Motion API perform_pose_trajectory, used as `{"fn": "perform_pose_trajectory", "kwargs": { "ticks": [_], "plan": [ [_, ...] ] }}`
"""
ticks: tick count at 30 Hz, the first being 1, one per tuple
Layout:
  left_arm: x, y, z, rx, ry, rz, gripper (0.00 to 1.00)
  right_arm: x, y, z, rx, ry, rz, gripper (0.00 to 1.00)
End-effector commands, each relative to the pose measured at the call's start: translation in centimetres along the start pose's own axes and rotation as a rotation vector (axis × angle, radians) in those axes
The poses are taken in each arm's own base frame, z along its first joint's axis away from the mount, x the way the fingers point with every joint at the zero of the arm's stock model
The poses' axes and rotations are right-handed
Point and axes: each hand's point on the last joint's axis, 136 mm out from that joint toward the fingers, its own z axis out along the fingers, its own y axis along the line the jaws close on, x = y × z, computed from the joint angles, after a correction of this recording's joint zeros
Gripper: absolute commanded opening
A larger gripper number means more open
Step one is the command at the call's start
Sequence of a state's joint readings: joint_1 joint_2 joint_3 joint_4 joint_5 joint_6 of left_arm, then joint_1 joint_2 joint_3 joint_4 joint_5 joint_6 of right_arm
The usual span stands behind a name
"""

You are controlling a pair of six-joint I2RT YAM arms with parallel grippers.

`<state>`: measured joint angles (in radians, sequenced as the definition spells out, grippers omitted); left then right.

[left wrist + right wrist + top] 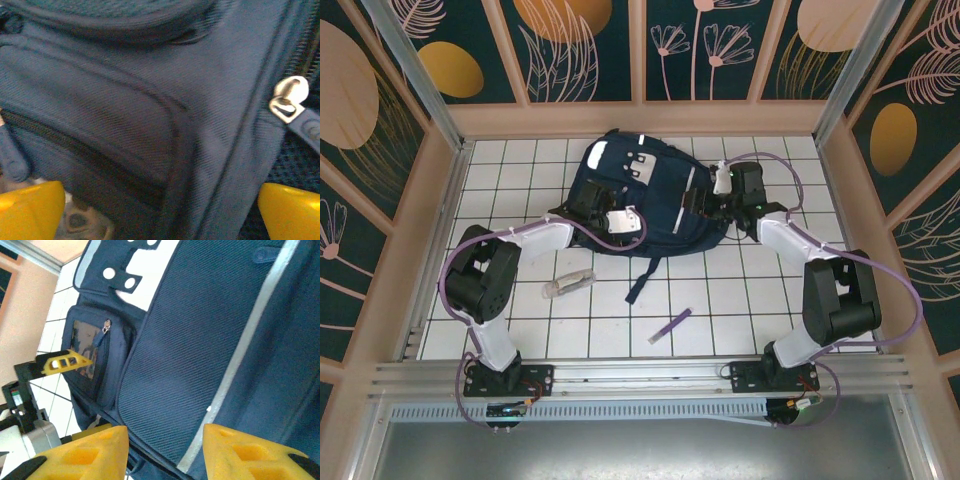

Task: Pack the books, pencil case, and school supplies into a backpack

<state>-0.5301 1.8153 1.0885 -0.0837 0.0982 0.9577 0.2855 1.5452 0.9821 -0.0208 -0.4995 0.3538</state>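
My left fingers [30, 212] gape empty by the backpack's [650, 205] zip pull [289, 97], likely to open it; whether my half-spread right fingers [85, 457] pinch its side, I cannot tell.

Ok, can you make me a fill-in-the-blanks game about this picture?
The thin pen on the white table is ____.
The large navy-blue fabric backpack has a ____ metal zip pull.
The left arm's plastic fingers are ____.
Missing words: purple, silver, yellow.
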Motion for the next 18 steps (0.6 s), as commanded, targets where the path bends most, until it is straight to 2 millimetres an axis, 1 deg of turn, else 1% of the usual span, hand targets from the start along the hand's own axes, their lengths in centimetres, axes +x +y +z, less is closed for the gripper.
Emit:
{"fn": "perform_pose_trajectory", "kwargs": {
  "ticks": [1, 4, 6, 7, 9, 11, 13, 14, 15, 18],
  "plan": [
    [0.8, -4.5, 0.5, 0.182, -0.011, 0.046, 0.99, 0.8, 1.7, 0.1, -0.044, 0.04, -0.011, 0.43],
    [1.7, -4.9, 0.8, 0.201, 0.016, 0.102, 0.97, 1.1, 2.3, 0.4, -0.071, 0.052, -0.022, 0.43],
    [1.7, -4.5, 0.9, 0.192, 0.013, 0.104, 0.94, 1.2, 2.5, 0.6, -0.073, 0.057, -0.023, 0.43],
    [1.5, -4.0, 1.2, 0.176, 0.014, 0.087, 0.89, 1.1, 2.6, 0.7, -0.073, 0.055, -0.023, 0.43],
    [0.7, -3.3, 1.5, 0.191, 0.001, 0.045, 0.7, 1.1, 2.9, 0.9, -0.074, 0.053, -0.024, 0.43],
    [-0.4, -3.1, 1.7, 0.233, -0.025, -0.014, 0.42, 1.2, 3.0, 1.1, -0.072, 0.052, -0.015, 0.43],
    [-1.6, -3.0, 1.5, 0.27, -0.059, -0.064, 0.17, 1.0, 2.6, 1.1, -0.043, 0.047, 0.022, 0.42],
    [-2.3, -2.9, 1.1, 0.282, -0.083, -0.086, 0.09, 0.9, 2.4, 1.0, -0.019, 0.048, 0.06, 0.41],
    [-2.8, -2.8, 0.7, 0.289, -0.104, -0.108, 0.05, 0.8, 2.2, 1.0, -0.002, 0.05, 0.09, 0.4],
    [-4.7, -2.6, -0.9, 0.306, -0.181, -0.193, 0.03, 1.3, 2.6, 1.1, 0.017, 0.057, 0.172, 0.37]
  ]
}}
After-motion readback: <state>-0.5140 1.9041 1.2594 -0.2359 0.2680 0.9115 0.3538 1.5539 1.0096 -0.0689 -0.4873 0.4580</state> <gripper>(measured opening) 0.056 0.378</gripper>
